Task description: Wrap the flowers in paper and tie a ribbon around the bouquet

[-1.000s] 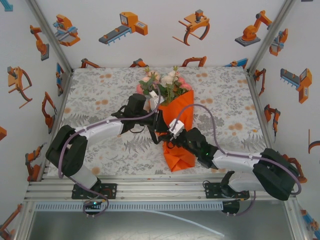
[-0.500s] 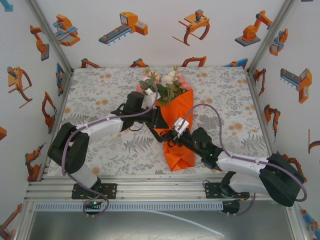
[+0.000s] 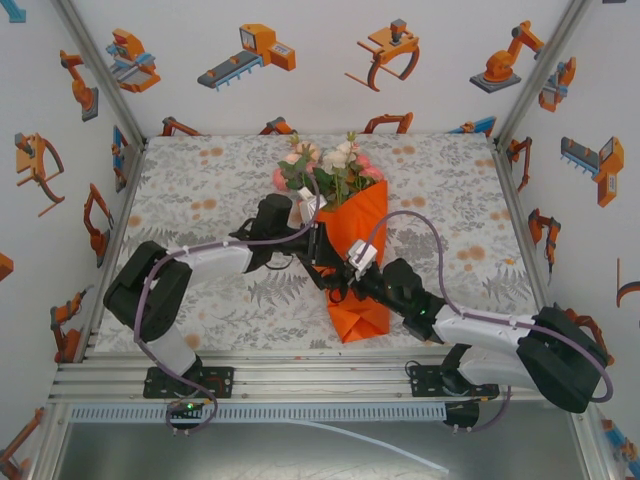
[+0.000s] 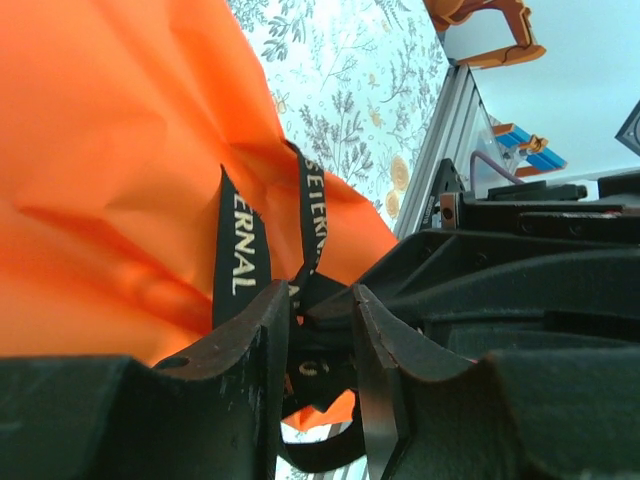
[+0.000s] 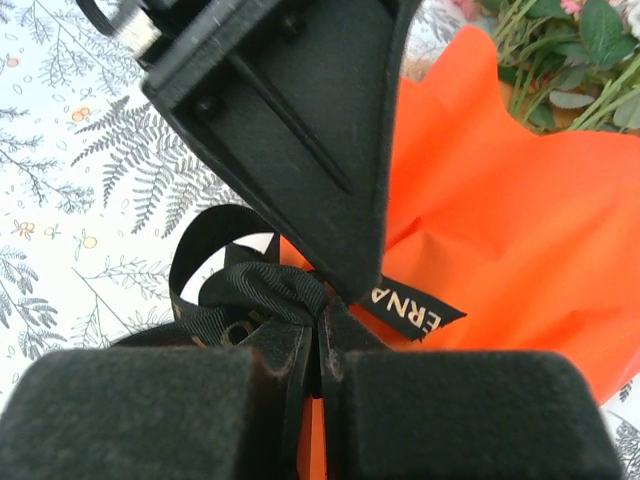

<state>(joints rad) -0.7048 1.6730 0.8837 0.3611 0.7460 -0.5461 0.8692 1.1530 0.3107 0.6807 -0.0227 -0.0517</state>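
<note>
The bouquet lies mid-table: flowers (image 3: pixel 325 165) (image 5: pixel 580 50) sprout from the far end of the orange paper (image 3: pixel 365 220) (image 4: pixel 110 150) (image 5: pixel 500 230) cone. A black ribbon (image 4: pixel 240 265) (image 5: pixel 255 290) with gold lettering is knotted round the cone's waist. My left gripper (image 3: pixel 320 248) (image 4: pixel 318 300) reaches in from the left, jaws partly apart around the knot, cloth showing through the gap. My right gripper (image 3: pixel 342 280) (image 5: pixel 320 340) comes from the near right, its jaws pinched on a ribbon strand just below the knot. The two grippers nearly touch.
The flower-print tablecloth (image 3: pixel 200 200) has free room left and right of the bouquet. Aluminium rails (image 3: pixel 300 375) (image 4: pixel 435 150) edge the table. White walls with orange robot pictures (image 3: pixel 250 55) close in the back and sides. Purple-grey cables (image 3: pixel 420 225) loop above both arms.
My left gripper has dipped slightly. The right wrist has shifted slightly right. The bouquet has stayed put.
</note>
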